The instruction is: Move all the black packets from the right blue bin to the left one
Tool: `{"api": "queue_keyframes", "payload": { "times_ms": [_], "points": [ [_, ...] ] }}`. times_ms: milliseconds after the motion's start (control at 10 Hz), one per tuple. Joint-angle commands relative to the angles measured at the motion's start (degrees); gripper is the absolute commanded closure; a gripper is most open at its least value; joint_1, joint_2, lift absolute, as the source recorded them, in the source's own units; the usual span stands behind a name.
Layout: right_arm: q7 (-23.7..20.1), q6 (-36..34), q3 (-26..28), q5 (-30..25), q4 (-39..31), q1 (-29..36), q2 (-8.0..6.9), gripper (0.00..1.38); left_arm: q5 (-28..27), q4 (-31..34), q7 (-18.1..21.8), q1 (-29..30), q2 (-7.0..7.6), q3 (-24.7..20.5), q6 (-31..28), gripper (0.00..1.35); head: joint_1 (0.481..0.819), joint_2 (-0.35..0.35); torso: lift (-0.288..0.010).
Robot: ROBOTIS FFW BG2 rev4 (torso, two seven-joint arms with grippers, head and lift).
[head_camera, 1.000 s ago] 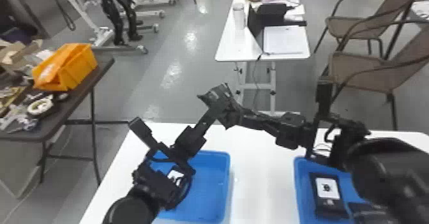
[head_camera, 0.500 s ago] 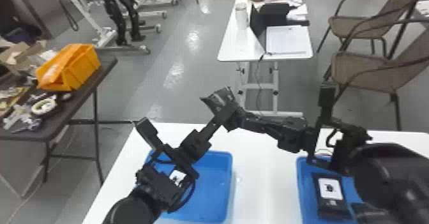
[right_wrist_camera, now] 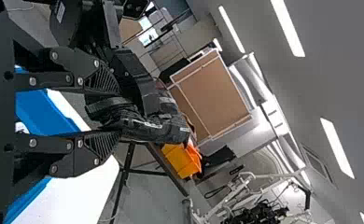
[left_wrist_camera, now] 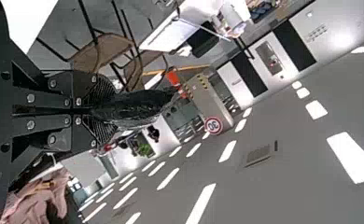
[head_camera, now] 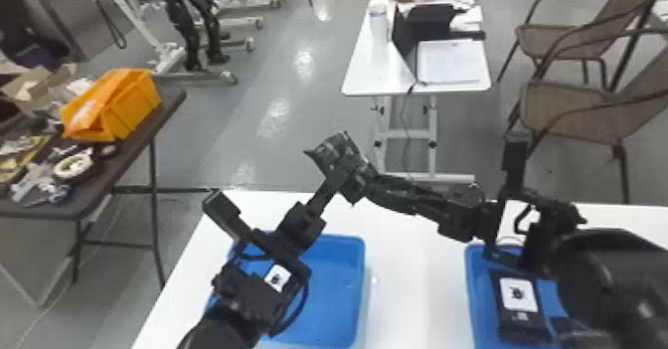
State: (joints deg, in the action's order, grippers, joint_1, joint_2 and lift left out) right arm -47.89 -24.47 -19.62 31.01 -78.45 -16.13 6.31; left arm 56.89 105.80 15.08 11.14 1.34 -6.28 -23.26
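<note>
Beyond the white worktop (head_camera: 412, 293) are an orange box (head_camera: 122, 104) on a dark table (head_camera: 134, 149) and a desk (head_camera: 360, 74) with a laptop (head_camera: 422, 22), while the two arms cross above and partly hide the bins. Two brown chairs (head_camera: 571, 109) and two blue bins, left (head_camera: 338, 293) and right (head_camera: 474, 293), show; at least one black packet (head_camera: 522, 318) lies in the right bin. The left claw (head_camera: 338, 171) is clamped on a raised black packet (left_wrist_camera: 133, 107); the right claw's (head_camera: 365, 179) fingers stand apart, a black packet (right_wrist_camera: 147, 128) between them, possibly the same one.

Perhaps a packet (head_camera: 570, 327), partly hidden.
</note>
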Motion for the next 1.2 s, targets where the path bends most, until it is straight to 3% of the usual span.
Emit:
{"api": "queue_keyframes", "payload": {
  "times_ms": [0,100,200,400,600,700,900,1000,1100],
  "points": [
    [0.2,1.4,2.1,-1.9,-1.4,1.4,-0.07,0.04,-2.0,0.5,-1.2,1.3,-0.11,-0.4,2.8,1.22,0.695,0.240,0.000],
    [2.3,2.5,5.4,-4.3,-5.2,3.9,-0.07,0.11,-10.7,2.5,-3.3,2.9,-0.11,-2.2,4.7,1.22,0.695,0.242,0.000],
    [7.5,3.4,9.6,-9.0,-11.9,8.5,-0.25,0.17,-21.2,3.4,-6.9,5.5,-0.11,-2.9,9.1,1.22,0.695,0.244,0.000],
    [16.1,5.4,16.6,-13.3,-20.2,17.2,-1.57,0.19,-36.0,3.4,-17.8,12.4,-1.49,-2.8,14.7,1.22,0.695,0.251,0.000],
    [18.4,6.4,20.8,-14.1,-22.3,21.9,-2.97,0.19,-52.3,3.4,-18.9,14.3,-1.49,-4.5,12.6,1.22,0.695,0.248,0.000],
    [18.4,6.4,21.0,-17.0,-23.4,23.0,-2.80,0.19,-54.2,3.4,-18.7,14.4,-1.49,-4.9,11.8,1.15,0.695,0.245,0.000],
    [20.1,8.1,21.0,-18.1,-23.8,25.8,-3.06,0.19,-53.9,4.0,-18.2,14.4,-1.49,-4.0,13.9,0.32,0.695,0.244,0.000],
    [21.7,8.0,21.1,-18.6,-23.4,27.2,-3.15,0.19,-53.8,4.7,-18.2,14.4,-1.49,-3.6,14.6,0.07,0.695,0.240,0.000],
    [22.1,7.1,21.5,-19.8,-22.6,28.4,-2.97,0.19,-53.4,5.3,-18.2,14.3,-1.49,-3.1,15.0,0.07,0.695,0.227,0.000]
  ]
}}
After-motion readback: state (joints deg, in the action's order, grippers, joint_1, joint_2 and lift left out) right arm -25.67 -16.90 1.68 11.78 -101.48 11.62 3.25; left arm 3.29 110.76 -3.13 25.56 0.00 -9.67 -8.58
